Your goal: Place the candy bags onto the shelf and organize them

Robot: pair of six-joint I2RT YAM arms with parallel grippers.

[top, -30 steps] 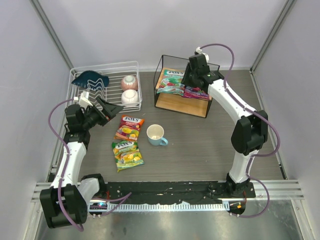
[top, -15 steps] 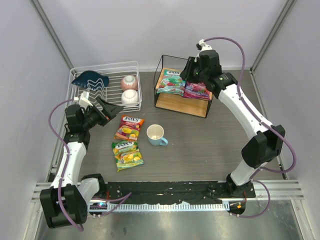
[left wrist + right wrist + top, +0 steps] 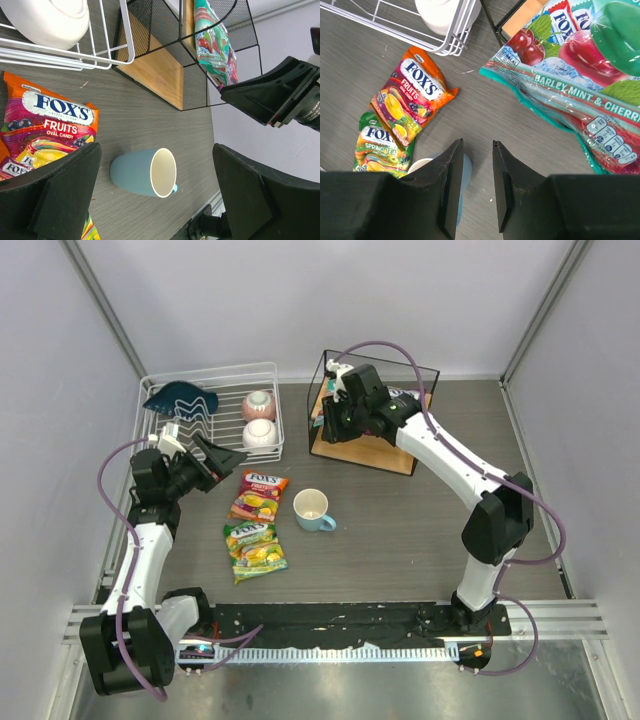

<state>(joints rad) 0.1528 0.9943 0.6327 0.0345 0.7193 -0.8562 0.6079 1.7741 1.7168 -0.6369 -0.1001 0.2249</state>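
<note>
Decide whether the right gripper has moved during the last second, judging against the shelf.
Yes. The right gripper has swung left across the shelf, from over its middle to its left end.

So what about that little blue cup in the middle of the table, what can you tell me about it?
The cup is a small mug, pale blue outside and cream inside, smooth like glazed ceramic, with a little handle on its near right side. It stands upright, mouth up, and looks empty. It sits on the dark wood-grain table, just right of the orange-red candy bag with a gap between them. Nothing but the table touches it.
</note>
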